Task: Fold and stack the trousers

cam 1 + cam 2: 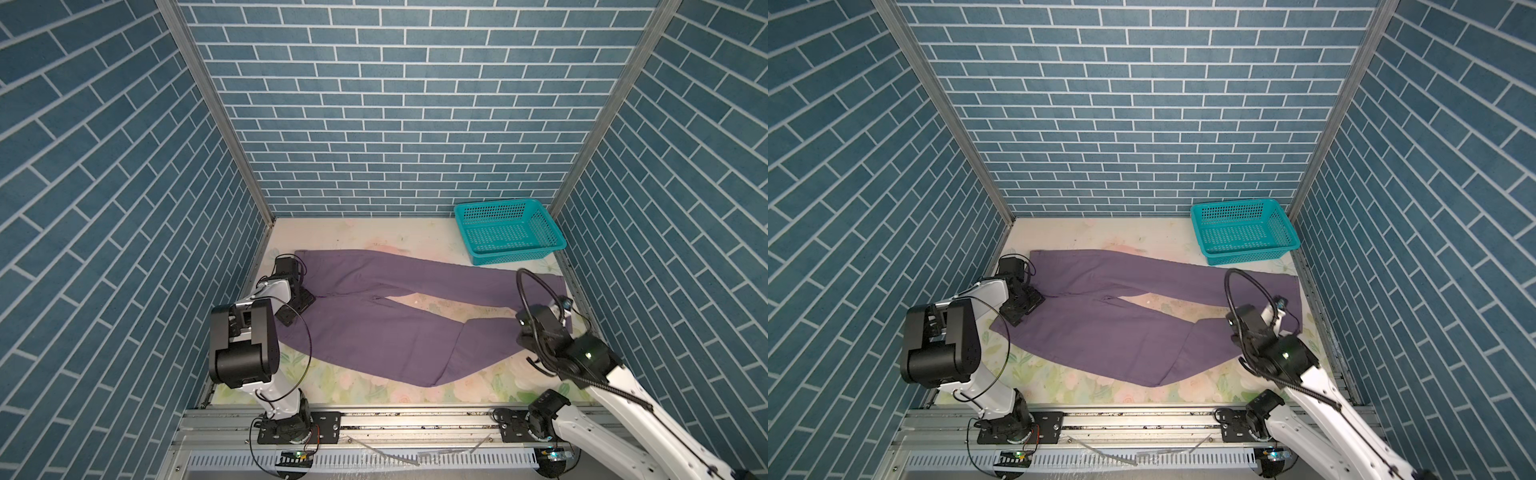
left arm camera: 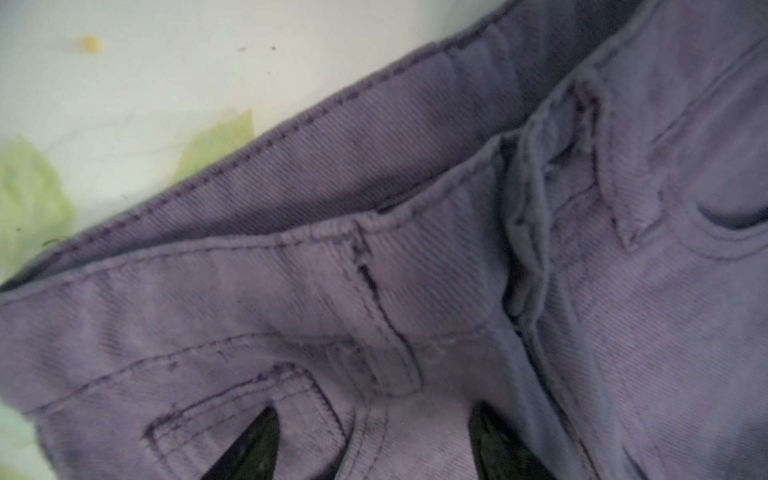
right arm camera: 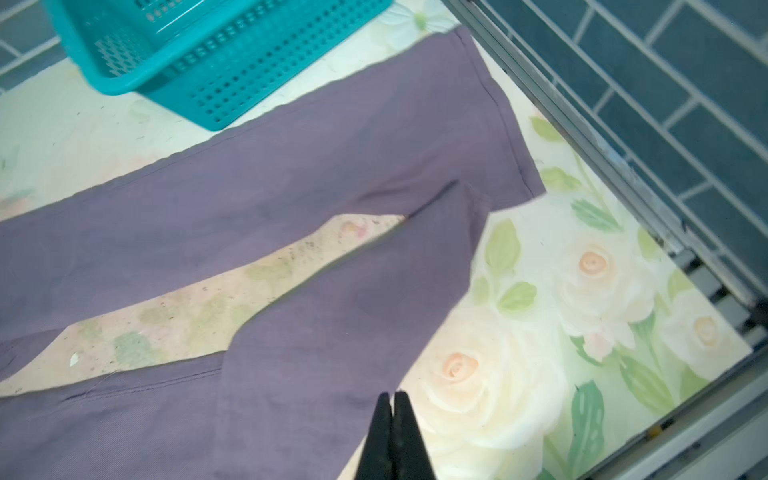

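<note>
Two grippers work one pair of trousers [image 1: 374, 332]: left gripper [image 2: 374, 440] spread on the waistband [image 2: 291, 199], right gripper [image 3: 392, 415] clenched at a leg's edge, one basket [image 1: 494, 206] beyond.

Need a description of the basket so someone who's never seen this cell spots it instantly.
Start at the blue brick back wall and drop to the floral table below it. In the table's far right corner sits the basket. It is teal plastic full of holes; the purple trousers in front are flat cloth.
</note>
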